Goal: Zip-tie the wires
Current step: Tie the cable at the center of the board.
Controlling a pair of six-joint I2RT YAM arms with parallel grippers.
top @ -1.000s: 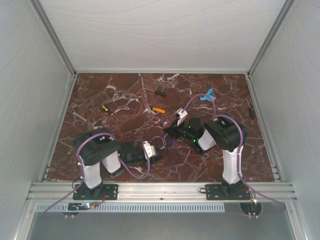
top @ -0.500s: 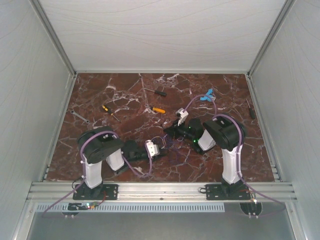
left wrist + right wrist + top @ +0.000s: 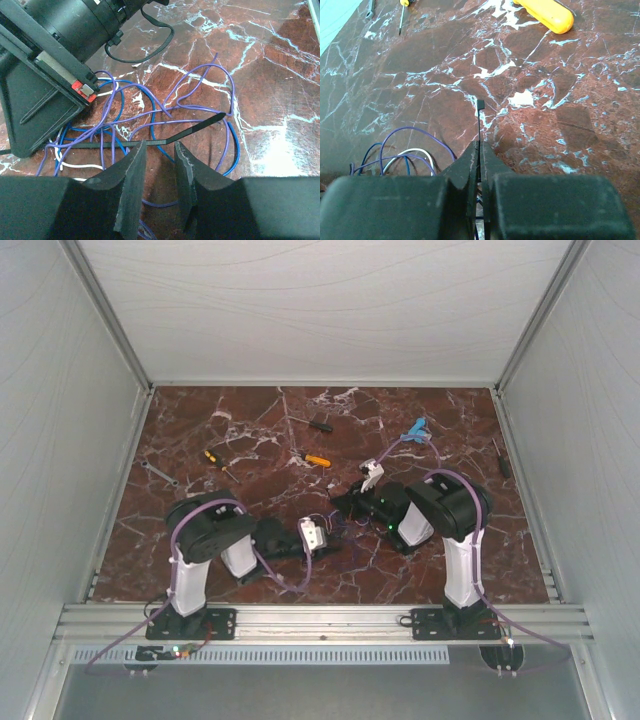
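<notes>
While the right gripper was clamped on a black zip tie, the left gripper stood narrowly parted, the strap just at its tips. The wires lay in loose loops on the table between both grippers

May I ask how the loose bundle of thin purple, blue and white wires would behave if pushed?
Probably floppy: the wires lie in slack, separate loops, so they would likely spread rather than shift together. They look light and may slide easily on the glossy marble tabletop. The black zip tie crossing them might snag a loop.
</notes>
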